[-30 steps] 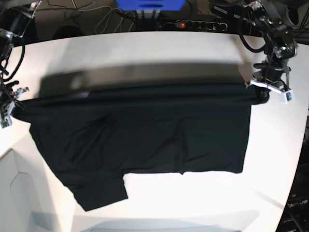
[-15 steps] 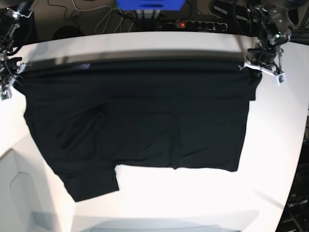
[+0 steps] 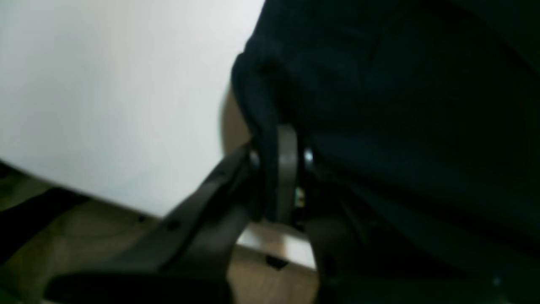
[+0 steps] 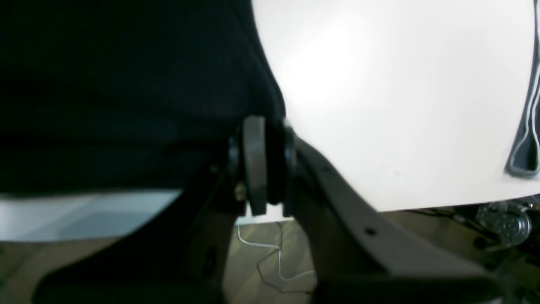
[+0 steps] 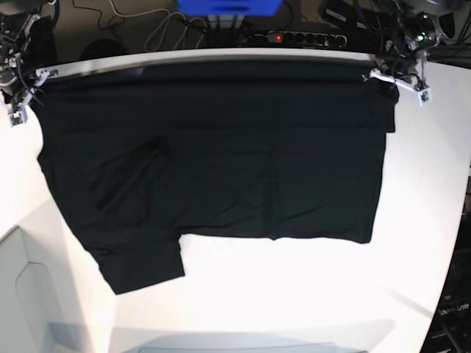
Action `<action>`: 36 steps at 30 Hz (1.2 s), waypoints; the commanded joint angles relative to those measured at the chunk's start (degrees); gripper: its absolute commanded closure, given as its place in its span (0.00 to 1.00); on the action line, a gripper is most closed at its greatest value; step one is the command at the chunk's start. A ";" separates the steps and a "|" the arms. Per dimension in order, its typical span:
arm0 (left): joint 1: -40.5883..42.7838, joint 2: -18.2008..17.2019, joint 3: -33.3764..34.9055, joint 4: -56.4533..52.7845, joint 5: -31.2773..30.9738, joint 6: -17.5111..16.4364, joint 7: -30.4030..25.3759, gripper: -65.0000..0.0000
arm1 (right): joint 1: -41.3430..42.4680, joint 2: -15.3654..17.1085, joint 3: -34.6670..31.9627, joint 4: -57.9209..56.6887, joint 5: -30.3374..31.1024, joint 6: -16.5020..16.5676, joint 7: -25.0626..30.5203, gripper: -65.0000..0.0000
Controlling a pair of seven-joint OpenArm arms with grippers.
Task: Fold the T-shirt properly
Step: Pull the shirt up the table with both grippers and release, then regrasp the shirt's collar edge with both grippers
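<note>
The black T-shirt [image 5: 221, 147] lies spread wide over the white table [image 5: 294, 294], its far edge pulled taut along the back of the table and one sleeve trailing at the near left. My left gripper [image 5: 395, 76] is shut on the shirt's far right corner. In the left wrist view the gripper [image 3: 279, 141] pinches a bunched fold of the T-shirt [image 3: 400, 84]. My right gripper [image 5: 25, 87] is shut on the far left corner. The right wrist view shows that gripper [image 4: 262, 135] clamped on the edge of the T-shirt [image 4: 126, 84].
Behind the table's back edge lie a power strip [image 5: 294, 37] with a red light, a blue box [image 5: 228, 7] and loose cables. A pale bin [image 5: 22, 294] sits at the near left corner. A grey cable [image 4: 525, 139] hangs by the table's side.
Both grippers have moved toward the table's back edge, dragging the shirt's held edge with them. The whole shirt has slid farther back and stretched flatter.
</note>
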 commanded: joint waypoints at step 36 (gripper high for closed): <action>-5.24 0.28 -7.73 12.81 1.07 0.93 -0.28 0.19 | 1.76 0.11 4.67 12.92 -0.93 -1.08 -1.74 0.55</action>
